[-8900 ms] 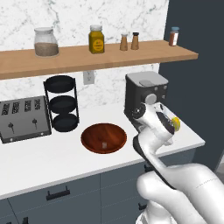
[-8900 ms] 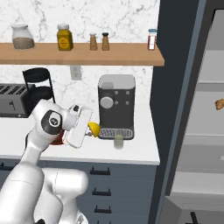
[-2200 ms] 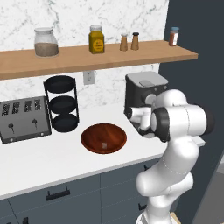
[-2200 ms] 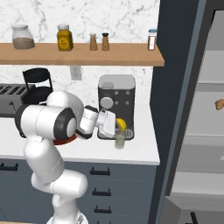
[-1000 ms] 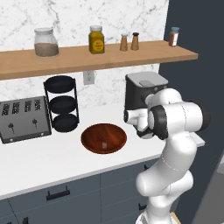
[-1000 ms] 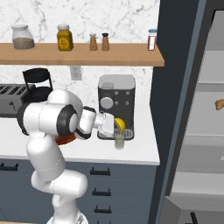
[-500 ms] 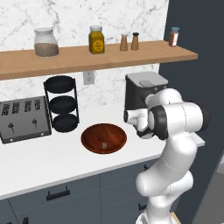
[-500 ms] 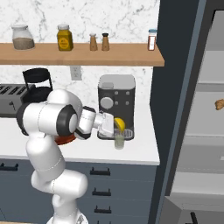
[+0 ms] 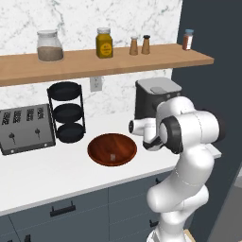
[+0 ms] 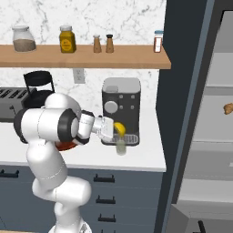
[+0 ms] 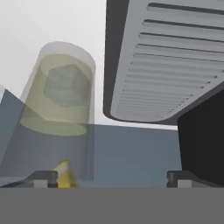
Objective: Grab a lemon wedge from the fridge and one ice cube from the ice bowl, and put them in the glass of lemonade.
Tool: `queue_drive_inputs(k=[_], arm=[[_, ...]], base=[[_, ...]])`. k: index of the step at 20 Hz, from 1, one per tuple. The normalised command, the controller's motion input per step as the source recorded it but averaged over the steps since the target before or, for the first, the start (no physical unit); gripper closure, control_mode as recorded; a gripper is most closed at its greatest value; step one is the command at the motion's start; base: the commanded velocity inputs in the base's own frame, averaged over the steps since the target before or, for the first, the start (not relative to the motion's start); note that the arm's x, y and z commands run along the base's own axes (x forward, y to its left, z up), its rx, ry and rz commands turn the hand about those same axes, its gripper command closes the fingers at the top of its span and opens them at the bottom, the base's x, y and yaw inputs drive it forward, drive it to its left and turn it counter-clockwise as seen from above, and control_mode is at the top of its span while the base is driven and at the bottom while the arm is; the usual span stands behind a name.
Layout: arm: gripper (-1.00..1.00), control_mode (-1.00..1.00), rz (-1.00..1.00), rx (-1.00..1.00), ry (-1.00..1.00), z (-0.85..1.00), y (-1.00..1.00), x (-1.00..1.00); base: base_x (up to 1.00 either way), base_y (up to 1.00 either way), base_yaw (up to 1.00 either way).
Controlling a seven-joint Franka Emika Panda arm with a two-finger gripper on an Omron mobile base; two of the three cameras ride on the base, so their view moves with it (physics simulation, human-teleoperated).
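Two dark fingertips of the gripper (image 11: 109, 177) stood spread wide apart in the hand view, nothing clamped between them. The lemon wedge (image 11: 64, 175) sat against the inner side of one tip, a sliver of yellow; whether it rested on that finger or was dropping away could not be told. In the right base view the wedge (image 10: 119, 129) showed just above the glass of lemonade (image 10: 120, 146), which stood on the counter at the front of the coffee machine (image 10: 120, 108), beside its drip tray.

The wedge looked light, small and probably slick with a soft flesh side (a pinch across its flat faces, near the rind, would seem the safest hold). Inside the glass (image 11: 61, 109) a pale blocky shape showed through the drink; it may be ice, though that was uncertain.

Further out, the ice bowl (image 9: 112, 149) lay on the counter near the black three-tier rack (image 9: 67, 112), with an ice cube (image 9: 112, 156) in its middle: tiny, likely slippery, best taken squarely across two opposite faces.
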Motion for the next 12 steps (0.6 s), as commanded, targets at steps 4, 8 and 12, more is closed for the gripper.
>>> queue_drive_inputs(k=[4, 8, 12], arm=[[-1.0, -1.0, 0.0, 0.0, 0.0, -0.37, 0.19, -0.03], [-1.0, -1.0, 0.0, 0.0, 0.0, -0.38, 0.04, -0.21], [-1.0, -1.0, 0.0, 0.02, 0.1, 0.0, 0.0, -0.19]], base=[[0.0, 0.0, 0.0], [0.0, 0.0, 0.0], [0.0, 0.0, 0.0]])
